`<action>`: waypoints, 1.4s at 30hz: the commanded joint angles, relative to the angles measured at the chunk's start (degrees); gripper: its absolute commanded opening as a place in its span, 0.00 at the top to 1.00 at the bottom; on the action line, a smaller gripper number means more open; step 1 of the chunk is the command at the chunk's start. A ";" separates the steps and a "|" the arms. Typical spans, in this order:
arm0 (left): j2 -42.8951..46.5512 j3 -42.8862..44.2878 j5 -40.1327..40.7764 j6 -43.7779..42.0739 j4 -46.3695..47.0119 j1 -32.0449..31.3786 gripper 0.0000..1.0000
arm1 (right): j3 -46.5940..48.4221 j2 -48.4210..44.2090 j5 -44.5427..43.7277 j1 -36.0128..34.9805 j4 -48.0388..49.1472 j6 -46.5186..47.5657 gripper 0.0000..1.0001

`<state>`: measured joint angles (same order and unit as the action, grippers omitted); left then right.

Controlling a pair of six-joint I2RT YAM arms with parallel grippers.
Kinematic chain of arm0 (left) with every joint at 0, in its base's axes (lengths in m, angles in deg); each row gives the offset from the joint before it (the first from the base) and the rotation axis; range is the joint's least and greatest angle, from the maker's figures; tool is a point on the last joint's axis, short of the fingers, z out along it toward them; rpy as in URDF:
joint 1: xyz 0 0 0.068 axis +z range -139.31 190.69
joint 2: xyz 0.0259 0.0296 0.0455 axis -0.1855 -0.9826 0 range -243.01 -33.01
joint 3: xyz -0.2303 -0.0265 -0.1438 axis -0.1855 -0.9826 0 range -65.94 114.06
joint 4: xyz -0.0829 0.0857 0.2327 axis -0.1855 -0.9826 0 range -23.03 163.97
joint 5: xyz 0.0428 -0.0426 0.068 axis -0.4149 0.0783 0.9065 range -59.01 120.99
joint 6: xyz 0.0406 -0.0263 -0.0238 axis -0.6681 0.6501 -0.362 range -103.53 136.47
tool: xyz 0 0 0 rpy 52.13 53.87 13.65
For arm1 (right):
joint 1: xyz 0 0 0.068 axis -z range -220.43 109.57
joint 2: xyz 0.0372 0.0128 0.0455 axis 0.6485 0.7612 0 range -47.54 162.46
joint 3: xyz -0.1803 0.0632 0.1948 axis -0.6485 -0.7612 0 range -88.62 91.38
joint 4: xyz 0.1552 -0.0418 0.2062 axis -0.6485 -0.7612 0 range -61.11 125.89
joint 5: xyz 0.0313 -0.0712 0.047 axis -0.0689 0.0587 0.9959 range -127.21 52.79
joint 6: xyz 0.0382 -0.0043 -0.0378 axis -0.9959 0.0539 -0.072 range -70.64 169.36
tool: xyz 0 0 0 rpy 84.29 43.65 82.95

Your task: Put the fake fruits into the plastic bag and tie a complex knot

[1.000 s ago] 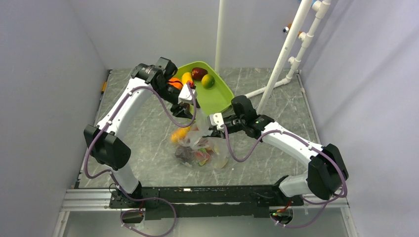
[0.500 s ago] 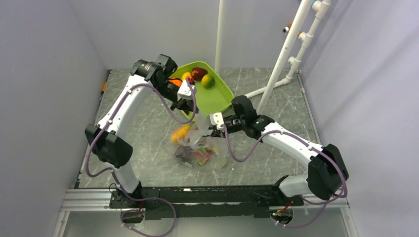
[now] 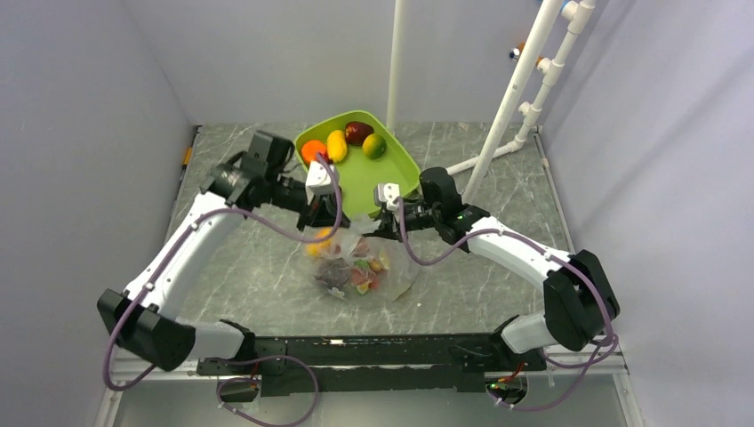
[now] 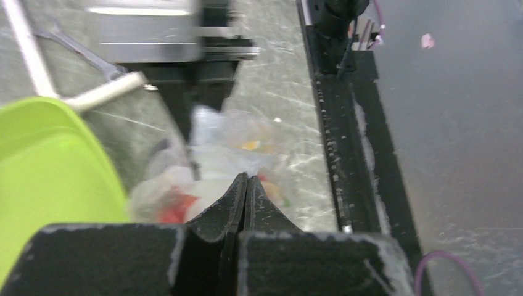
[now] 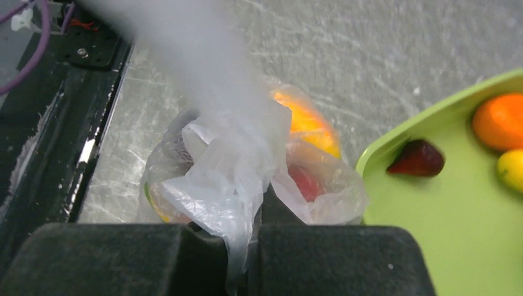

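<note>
Grey marbled worktop [image 3: 267,267], carrying all items listed. Lime green plastic tray [image 3: 391,178], at the far centre, its near rim just beside the bag. Clear crinkly plastic bag [image 3: 364,271], lying near centre between the two arms, part-filled with small glossy fake fruits [image 3: 360,276] in red, pink and dark tones; an orange oblong fruit [image 5: 305,123] sits at its left edge, seemingly under the film. Right gripper [image 5: 247,228], closed on a gathered fold of the bag's upper film, which bunches out above and below the jaws. Left gripper [image 4: 246,179], jaws pressed fully together just above the bag; whether any film is caught between them cannot be told. Tray contents: round orange fruit [image 3: 312,151], yellow oblong fruit [image 3: 337,145], dark maroon fruit [image 3: 358,132], green-yellow fruit [image 3: 374,146], small dark red fruit. No knot is visible, and loading looks unfinished. Hazards: the thin film could slip or tear if the right gripper pulls against the load; gathering the mouth too tightly would leave no opening for the tray's five fruits; tilting the bag could let loose fruits roll out onto the worktop.
</note>
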<state>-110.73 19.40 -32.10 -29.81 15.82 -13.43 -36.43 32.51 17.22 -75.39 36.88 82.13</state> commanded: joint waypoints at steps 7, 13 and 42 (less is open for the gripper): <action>18.35 -37.76 21.60 35.87 41.05 -16.51 1.00 | 0.55 0.35 -15.07 1.12 10.17 -28.52 1.00; 8.24 -40.31 45.39 43.32 45.95 -19.21 1.00 | -1.11 -2.90 -16.62 1.08 12.85 -37.01 1.00; 19.63 -43.19 12.15 55.33 43.09 4.70 1.00 | -6.36 -8.29 -35.22 -12.27 14.31 -44.10 1.00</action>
<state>-94.07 -22.67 -14.03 20.79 60.94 -8.95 -41.05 30.81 -10.16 -87.58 56.20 30.00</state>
